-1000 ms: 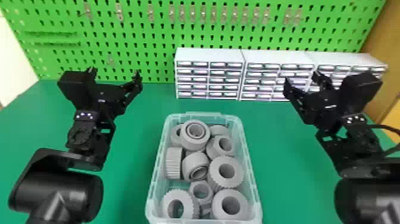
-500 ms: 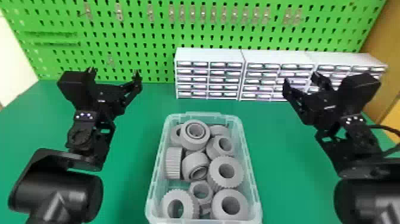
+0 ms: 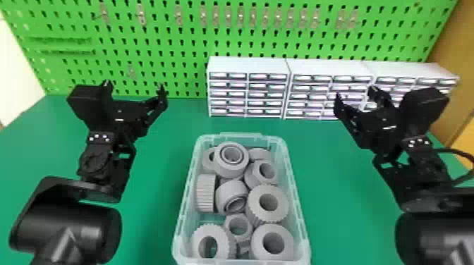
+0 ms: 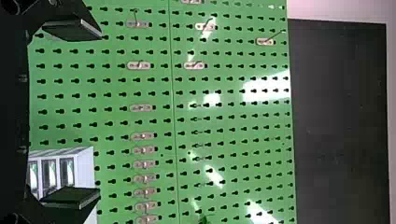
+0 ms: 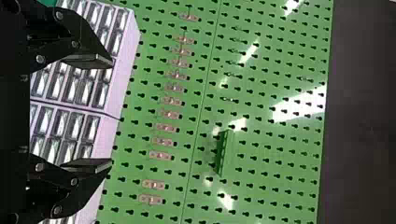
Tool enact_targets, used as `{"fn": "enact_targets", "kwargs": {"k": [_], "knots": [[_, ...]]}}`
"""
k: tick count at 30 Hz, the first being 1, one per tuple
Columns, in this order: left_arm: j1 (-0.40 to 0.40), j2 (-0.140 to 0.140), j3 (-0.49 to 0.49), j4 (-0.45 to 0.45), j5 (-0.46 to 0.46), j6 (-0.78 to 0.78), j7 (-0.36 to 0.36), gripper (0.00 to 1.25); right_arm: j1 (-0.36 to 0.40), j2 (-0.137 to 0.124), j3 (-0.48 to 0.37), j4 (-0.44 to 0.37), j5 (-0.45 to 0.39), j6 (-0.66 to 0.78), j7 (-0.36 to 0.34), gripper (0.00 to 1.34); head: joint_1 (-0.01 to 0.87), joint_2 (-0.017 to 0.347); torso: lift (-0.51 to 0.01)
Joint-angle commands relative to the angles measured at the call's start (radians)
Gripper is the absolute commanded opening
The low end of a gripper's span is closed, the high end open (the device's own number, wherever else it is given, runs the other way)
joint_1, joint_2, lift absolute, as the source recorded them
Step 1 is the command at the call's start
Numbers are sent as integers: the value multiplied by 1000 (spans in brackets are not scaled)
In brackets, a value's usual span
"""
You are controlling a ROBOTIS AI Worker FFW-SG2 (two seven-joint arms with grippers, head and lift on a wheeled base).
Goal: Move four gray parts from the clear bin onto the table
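1. The clear bin (image 3: 299,215) is set on the green tabletop (image 3: 155,211), about halfway between its left and right edges.
2. All the gray parts (image 3: 231,165) that can be seen are held in the bin, in a messy pile.
3. By the bin's near left corner, a ring with teeth (image 3: 225,238) is seen. By the near right corner, a thick ring (image 3: 259,243) is seen, and a small ring (image 3: 228,225) is tucked between them.
4. By the bin's left wall, a part with ridges (image 3: 205,193) is stood on its side.
5. The left gripper (image 3: 135,90) is held up on the bin's left side, empty, with its fingers (image 4: 70,196) spread wide.
6. The right gripper (image 3: 356,95) is held up on the bin's right side. It is empty too, and its fingers (image 5: 98,60) are only partly open.
7. Past the bin, white drawers (image 3: 247,65) are lined up by the tabletop's far edge, in front of a green board (image 3: 176,45) with holes.
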Motion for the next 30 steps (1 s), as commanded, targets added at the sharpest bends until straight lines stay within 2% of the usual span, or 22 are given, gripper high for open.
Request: {"fn": "enact_targets", "kwargs": {"k": [1,10,24,29,30], "knots": [[0,0,1,-1,-1,-2,0,1140,2,-2,2,-3,-1,23,0,827,678,34,-50],[6,0,4,-1,-1,0,0,1140,-24,-12,35,-75,17,241,0,825,678,34,-50],[11,0,7,-3,-4,0,0,1140,-135,-40,208,-135,5,660,3,827,678,34,-50],[11,-2,4,-3,-6,0,0,1140,-179,-36,237,-132,-23,773,5,827,678,34,-50],[11,-2,4,-3,-6,0,0,1140,-192,-36,248,-129,-17,796,23,827,678,34,-50]]}}
